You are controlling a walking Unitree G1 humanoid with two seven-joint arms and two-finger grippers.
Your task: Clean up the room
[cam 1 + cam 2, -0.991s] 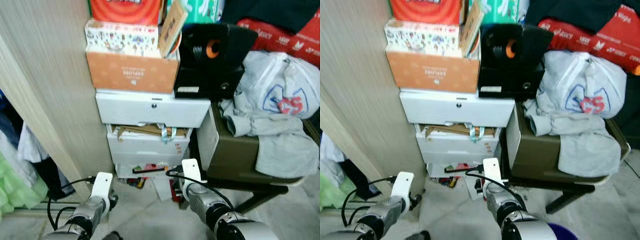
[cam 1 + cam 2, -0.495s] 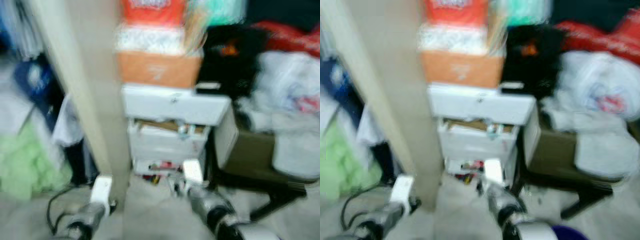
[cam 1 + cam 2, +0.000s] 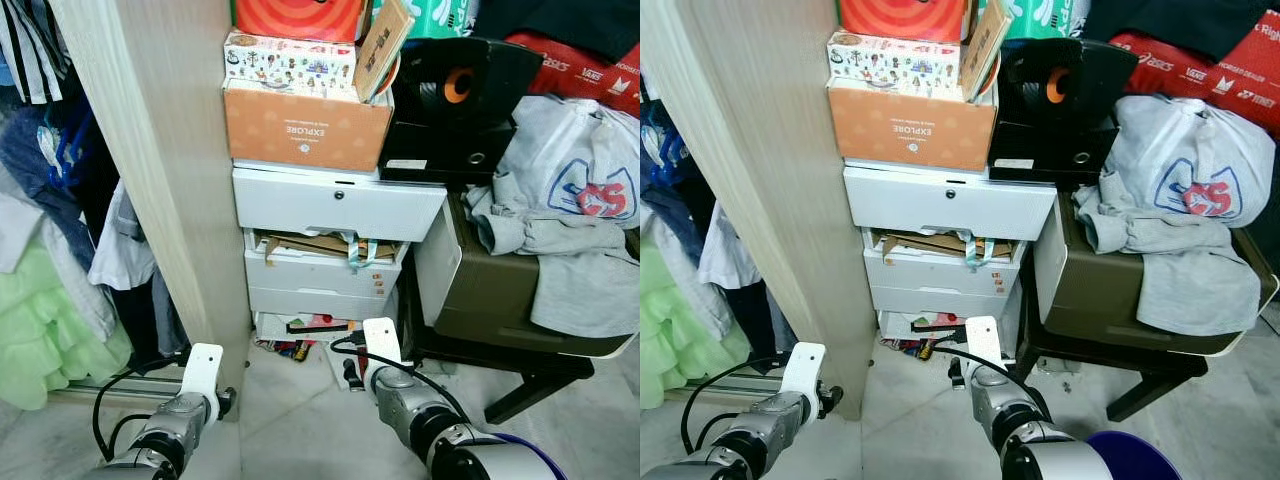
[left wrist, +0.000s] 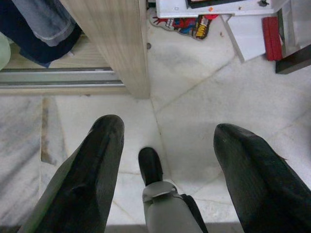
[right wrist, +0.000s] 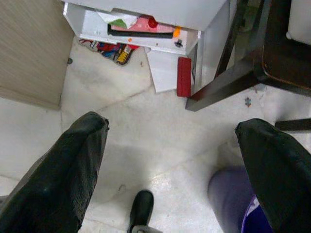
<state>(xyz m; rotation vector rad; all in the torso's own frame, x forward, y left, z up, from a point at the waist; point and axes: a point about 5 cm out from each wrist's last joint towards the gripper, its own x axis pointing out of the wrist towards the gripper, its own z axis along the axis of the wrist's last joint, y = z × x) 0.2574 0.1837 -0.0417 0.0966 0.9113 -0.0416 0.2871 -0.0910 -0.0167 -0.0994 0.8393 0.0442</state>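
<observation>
Head views: my view has swung left since a second ago, so more of the wardrobe panel (image 3: pixel 165 170) and the hanging clothes (image 3: pixel 60 250) now show; the things themselves have not moved. The blur of half a second back is gone, so I judge I have stopped turning. The white drawers (image 3: pixel 335 240) stand against the panel, with an orange box (image 3: pixel 300 125) on top. Grey clothes (image 3: pixel 560 220) are heaped on the brown chest (image 3: pixel 500 300) beside them. Litter (image 3: pixel 295 348) lies on the floor at the drawers' foot, still to be picked up.

Left wrist view: my left gripper (image 4: pixel 167 160) hangs low over bare tile, fingers spread, holding nothing. The panel's foot and some comic-print scraps (image 4: pixel 187 25) lie ahead.

Right wrist view: my right gripper (image 5: pixel 170 170) is also spread and empty. A red bar (image 5: pixel 183 83) and white paper (image 5: pixel 163 70) lie on the floor by the drawers, near the chest's dark leg. A purple bin (image 5: pixel 238 204) sits close by, likely where the litter goes.
</observation>
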